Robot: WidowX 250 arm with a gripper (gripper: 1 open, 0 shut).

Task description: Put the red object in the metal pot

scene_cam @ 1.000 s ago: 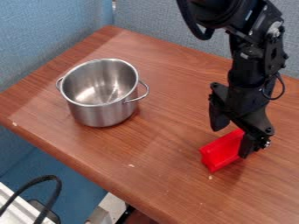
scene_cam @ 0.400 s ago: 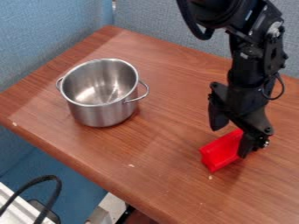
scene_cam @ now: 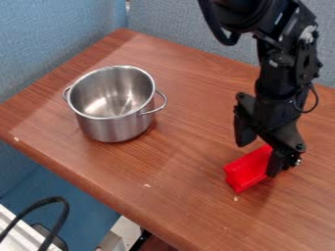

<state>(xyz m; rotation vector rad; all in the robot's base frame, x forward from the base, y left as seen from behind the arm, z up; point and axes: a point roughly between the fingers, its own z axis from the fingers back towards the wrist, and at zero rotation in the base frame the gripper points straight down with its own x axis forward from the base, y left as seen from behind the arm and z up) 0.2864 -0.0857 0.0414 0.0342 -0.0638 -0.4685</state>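
You see a bright red rectangular block (scene_cam: 245,171) in one solid colour, and a round, straight-sided metal pot (scene_cam: 113,104) in shiny silver with paler grey highlights inside. Your jointed robot arm (scene_cam: 279,74) is black. Before you, the flat wooden table (scene_cam: 144,162) is warm orange-brown, and the upright wall panel (scene_cam: 59,44) is speckled grey-blue.

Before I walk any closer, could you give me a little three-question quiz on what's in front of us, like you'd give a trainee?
1. True or false: the red block is already inside the metal pot.
2. Fill in the blank: the table is made of, or looks like, ____.
3. Which is nearer the robot's jaws: the pot or the block?

Key: 1. False, it lies on the table. 2. Wood. 3. The block.
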